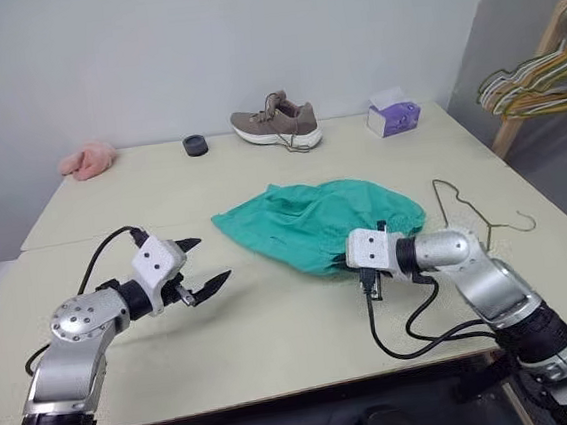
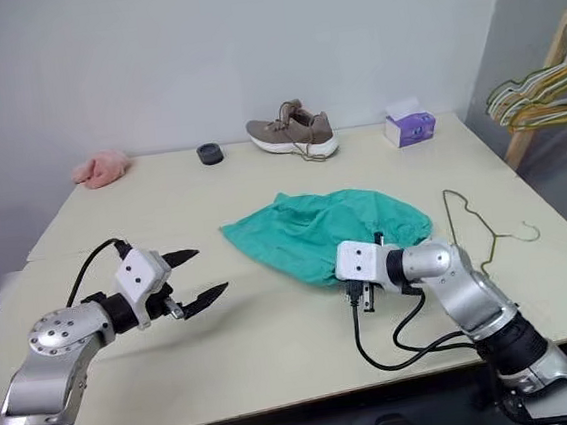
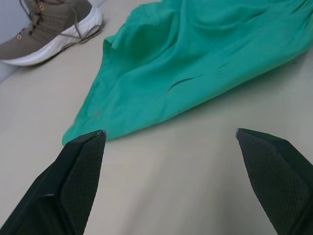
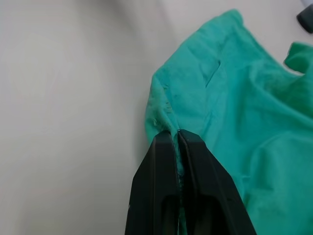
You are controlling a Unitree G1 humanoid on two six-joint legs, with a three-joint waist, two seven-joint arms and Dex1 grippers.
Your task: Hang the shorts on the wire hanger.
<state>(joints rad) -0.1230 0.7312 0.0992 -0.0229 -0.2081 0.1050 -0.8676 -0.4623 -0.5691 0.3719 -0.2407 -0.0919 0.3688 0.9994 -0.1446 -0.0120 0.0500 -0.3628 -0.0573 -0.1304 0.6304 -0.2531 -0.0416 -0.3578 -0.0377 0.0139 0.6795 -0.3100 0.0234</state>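
- The shorts (image 1: 317,222) lie in a crumpled heap near the middle of the table (image 1: 276,344), not yet spread out and not lifted clear of it.
- The hanger (image 1: 477,216) lies flat on the table just to the right of the shorts, apart from both grippers; nothing is threaded on it.
- The right gripper (image 4: 177,142) has its jaws pressed together on the near edge of the shorts; the right wrist view shows a fold of teal cloth pinched between the two black fingers.
- The left gripper (image 1: 206,264) hovers over bare table near the left corner of the shorts, jaws spread wide and holding nothing.
- Stage, as judged: the first grasp is made, so the task is at its beginning. Left to do: raise and open the cloth, take up the hanger, and drape or thread the shorts over its bar.
- The shoe (image 1: 277,123) at the back of the table plays no part.
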